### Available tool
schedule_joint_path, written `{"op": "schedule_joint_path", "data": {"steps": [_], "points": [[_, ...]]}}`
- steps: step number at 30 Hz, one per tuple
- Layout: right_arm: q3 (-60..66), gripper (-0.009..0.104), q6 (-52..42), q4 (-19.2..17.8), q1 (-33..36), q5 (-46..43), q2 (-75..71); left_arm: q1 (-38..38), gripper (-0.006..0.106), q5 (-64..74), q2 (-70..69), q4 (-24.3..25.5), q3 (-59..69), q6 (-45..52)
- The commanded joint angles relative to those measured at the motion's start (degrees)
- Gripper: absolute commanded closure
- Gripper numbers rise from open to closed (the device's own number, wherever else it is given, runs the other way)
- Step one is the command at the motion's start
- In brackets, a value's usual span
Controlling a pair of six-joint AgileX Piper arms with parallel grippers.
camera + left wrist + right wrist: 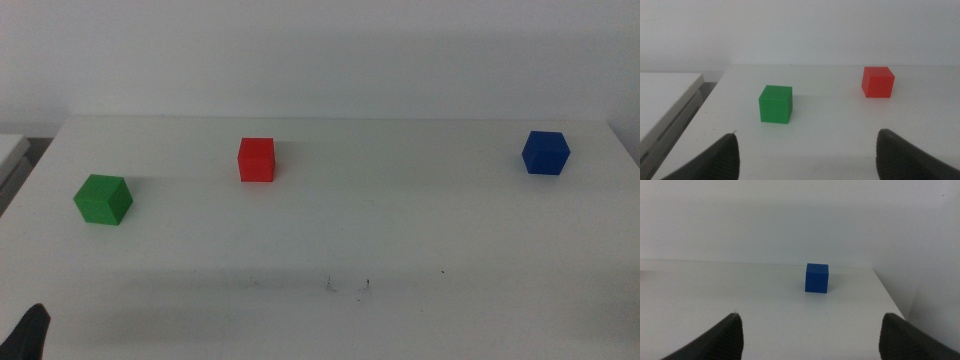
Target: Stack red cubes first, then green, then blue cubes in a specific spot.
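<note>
- Left end effector point(805, 155): jaws spread wide, empty; green cube point(775, 103) just ahead, red cube point(878, 82) beyond.
- Right end effector point(810, 335): wide, empty; blue cube point(817, 278) ahead.
- White counter point(330, 240) carries dark specks point(347, 285); pale wall behind.

Only a dark tip of the left gripper point(30, 330) pokes in at the middle view's bottom-left corner, the rest cut off; right arm's out of that view.
</note>
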Motion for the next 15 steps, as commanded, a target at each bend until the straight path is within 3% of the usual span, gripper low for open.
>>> {"op": "schedule_joint_path", "data": {"steps": [1, 7, 15], "points": [[0.2, 0.002, -0.3, -0.5, 0.2, -0.5, -0.3, 0.0, 0.007, -0.7, -0.2, -0.3, 0.0, 0.0], [0.2, 0.002, -0.3, -0.5, 0.2, -0.5, -0.3, 0.0, 0.007, -1.4, -0.2, -0.3, 0.0, 0.0], [0.2, 0.002, -0.3, -0.5, 0.2, -0.5, -0.3, 0.0, 0.007, 24.4, 34.2, -0.3, -34.4, -0.7]]}}
